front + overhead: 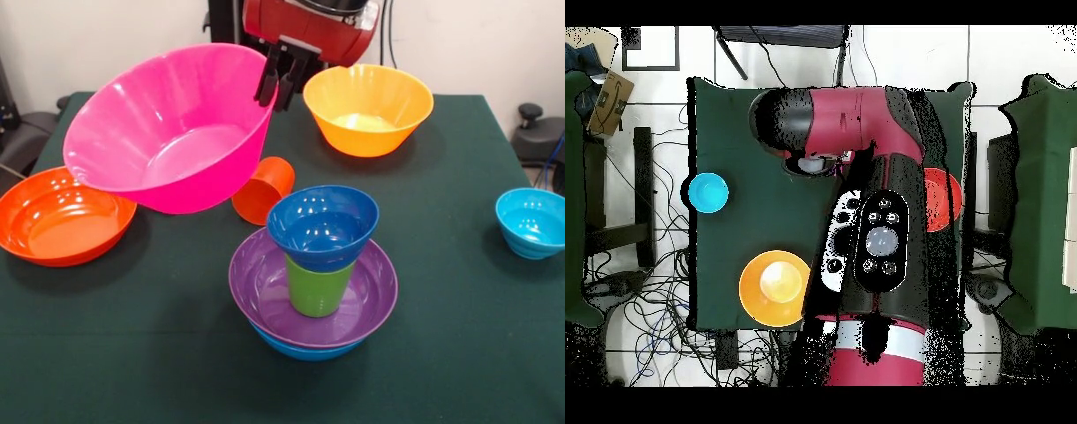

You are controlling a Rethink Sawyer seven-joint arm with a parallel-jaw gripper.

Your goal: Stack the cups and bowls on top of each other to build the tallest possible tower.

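Gripping the right rim of the pink bowl (168, 128), the gripper (275, 88) is clamped on it, holding it tilted above the table (459, 353), mouth facing the camera. Right of it the tower (316, 274) is standing: blue bowl, purple bowl, upright green cup, dark blue bowl. An orange cup (265, 188) is lying between them. Orange, yellow and cyan bowls are sitting well apart.

Overhead: arm (870, 240) hides tower, pink bowl; orange bowl (948, 200) seemingly half-covered.
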